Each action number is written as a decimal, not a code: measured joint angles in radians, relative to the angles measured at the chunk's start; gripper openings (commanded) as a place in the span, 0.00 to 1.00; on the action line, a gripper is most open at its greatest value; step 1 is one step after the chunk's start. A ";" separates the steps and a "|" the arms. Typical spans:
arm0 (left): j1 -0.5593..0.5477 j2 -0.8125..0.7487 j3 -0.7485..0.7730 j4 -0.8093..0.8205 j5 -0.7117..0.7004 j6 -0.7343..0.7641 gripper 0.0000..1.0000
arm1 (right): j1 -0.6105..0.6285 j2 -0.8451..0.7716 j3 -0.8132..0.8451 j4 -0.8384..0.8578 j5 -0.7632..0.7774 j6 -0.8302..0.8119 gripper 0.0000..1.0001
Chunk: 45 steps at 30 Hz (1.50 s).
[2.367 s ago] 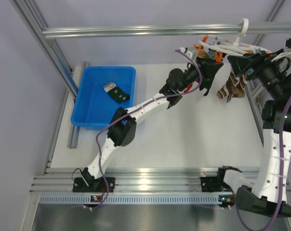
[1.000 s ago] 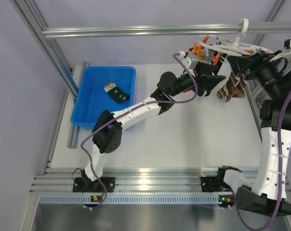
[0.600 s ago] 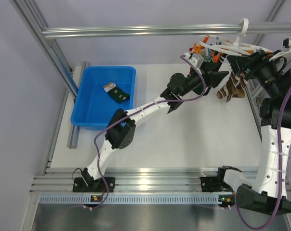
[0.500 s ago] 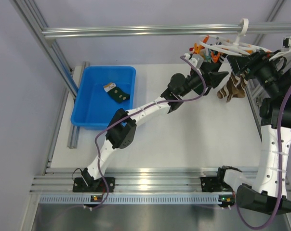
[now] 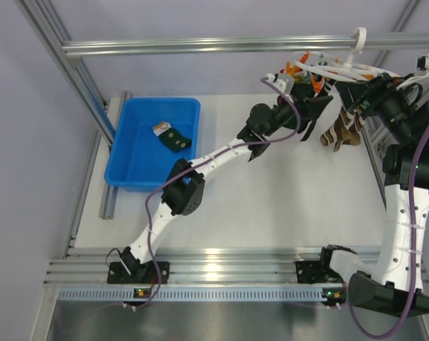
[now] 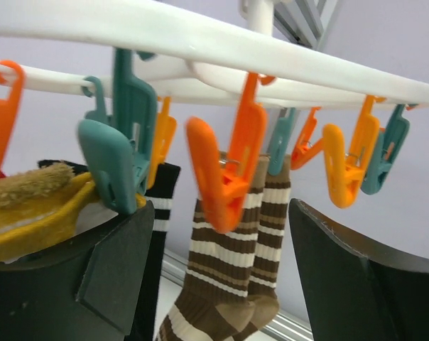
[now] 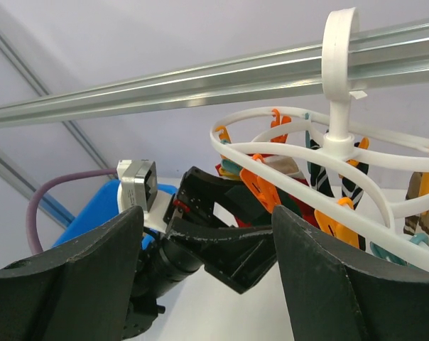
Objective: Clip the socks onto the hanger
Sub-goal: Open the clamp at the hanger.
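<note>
Far to the left of the white plastic ring-shaped hanger (image 5: 342, 69), one blue plastic bin (image 5: 136, 165) sits on the white table (image 5: 285, 206). It holds one dark green sock (image 5: 175, 138) with a tan end, lying flat and well apart from the hanger. The hanger itself hangs by its single top hook from one silver aluminium rail (image 5: 200, 47). Under the hanger's left side the left gripper (image 6: 220, 206) points up, its two black fingers spread wide and gripping nothing. Its wrist view shows ten pegs dangling from the hanger, six orange (image 6: 229, 170) and four teal (image 6: 118, 153), and one orange peg hangs in line with the gap between the fingers. One mustard-yellow fuzzy sock (image 6: 30, 213) lies over the top of one finger, beside a teal peg; whether that peg bites it cannot be told. Below the hanger's middle hang one black sock with white bands (image 6: 161, 213) and two brown-and-cream striped socks (image 5: 342, 131). Just to the right of the hanger is the right gripper (image 7: 207, 213), its two fingers also standing apart with nothing between them.
</note>
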 measured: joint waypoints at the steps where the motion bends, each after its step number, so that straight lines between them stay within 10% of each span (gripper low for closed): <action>1: 0.005 0.005 0.009 -0.001 -0.002 0.000 0.82 | 0.000 0.000 0.000 0.000 0.000 0.000 0.72; 13: 0.026 0.014 0.050 0.004 0.024 -0.009 0.78 | 0.000 0.000 0.000 0.000 0.002 0.001 0.72; 30: 0.026 -0.015 -0.037 0.040 0.113 -0.001 0.36 | 0.000 0.006 0.009 0.001 0.001 0.003 0.68; 37: 0.026 -0.072 -0.082 0.040 0.123 0.038 0.64 | 0.000 0.005 0.009 0.001 0.001 0.002 0.68; 45: 0.026 -0.076 -0.051 0.021 0.109 0.029 0.71 | 0.000 0.004 0.010 0.001 0.001 0.001 0.69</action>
